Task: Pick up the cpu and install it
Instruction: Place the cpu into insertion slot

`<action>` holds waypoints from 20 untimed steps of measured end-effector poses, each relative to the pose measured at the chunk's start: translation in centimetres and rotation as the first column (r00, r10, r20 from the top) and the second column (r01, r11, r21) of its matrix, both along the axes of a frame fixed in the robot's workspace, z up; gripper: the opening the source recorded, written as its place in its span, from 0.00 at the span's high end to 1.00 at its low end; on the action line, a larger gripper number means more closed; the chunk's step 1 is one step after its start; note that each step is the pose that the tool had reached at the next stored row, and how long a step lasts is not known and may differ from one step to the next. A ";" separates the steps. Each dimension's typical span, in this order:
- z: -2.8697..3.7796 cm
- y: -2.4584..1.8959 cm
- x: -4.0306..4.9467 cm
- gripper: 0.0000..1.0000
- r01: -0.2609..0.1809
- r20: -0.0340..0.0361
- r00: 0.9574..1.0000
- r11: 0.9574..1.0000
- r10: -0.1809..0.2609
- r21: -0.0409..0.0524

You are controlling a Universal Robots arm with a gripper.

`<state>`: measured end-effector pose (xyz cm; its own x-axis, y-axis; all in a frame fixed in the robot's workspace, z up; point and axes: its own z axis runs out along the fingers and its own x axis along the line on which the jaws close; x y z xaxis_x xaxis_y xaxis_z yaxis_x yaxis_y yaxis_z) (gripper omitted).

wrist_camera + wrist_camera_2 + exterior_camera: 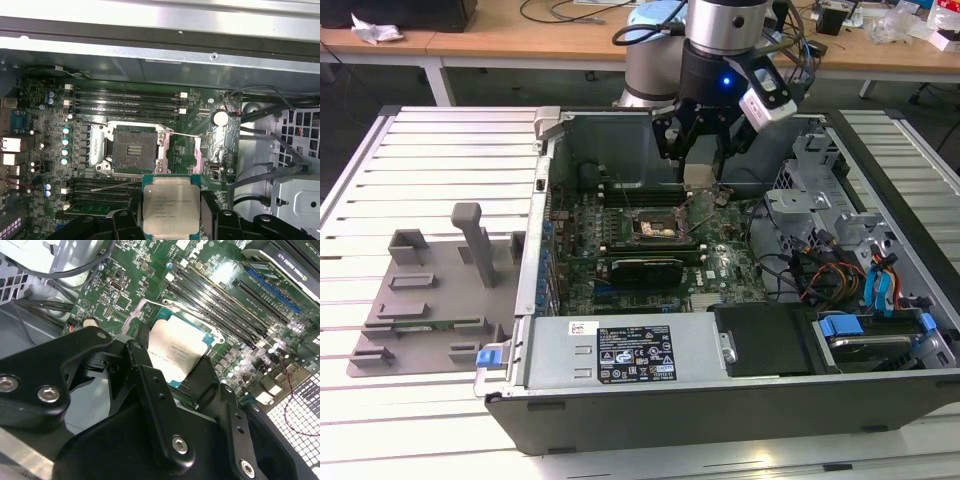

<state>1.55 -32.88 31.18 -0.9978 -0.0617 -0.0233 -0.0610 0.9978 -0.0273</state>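
The cpu, a small square chip with a pale silver top, hangs in the air, and my gripper is shut on it by two opposite edges. In the second wrist view the black fingers clamp the cpu from either side. Seen from the exterior view, my gripper holds the cpu inside the open computer case, above the green motherboard. The dark square socket with its metal frame lies open and empty below, a little beside the chip, toward the exterior view's left.
Memory slots run along both sides of the socket. A dark expansion card sits in front of it. Cables and drive bays crowd the exterior view's right. A grey fixture rests on the slatted table at the left.
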 end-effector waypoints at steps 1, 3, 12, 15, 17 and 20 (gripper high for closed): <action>-0.01 0.00 0.00 0.45 0.000 0.000 1.000 1.000 0.000 0.000; -0.02 0.00 0.00 0.45 0.004 0.000 1.000 1.000 -0.004 0.000; -0.04 0.00 0.00 0.45 0.142 0.000 0.990 0.990 -0.142 -0.004; -0.04 0.00 0.00 0.45 0.163 0.000 0.987 0.987 -0.163 -0.005; -0.05 0.00 0.00 0.45 0.191 0.001 0.982 0.982 -0.191 -0.006; -0.07 0.00 0.00 0.45 0.229 0.001 0.973 0.973 -0.229 -0.006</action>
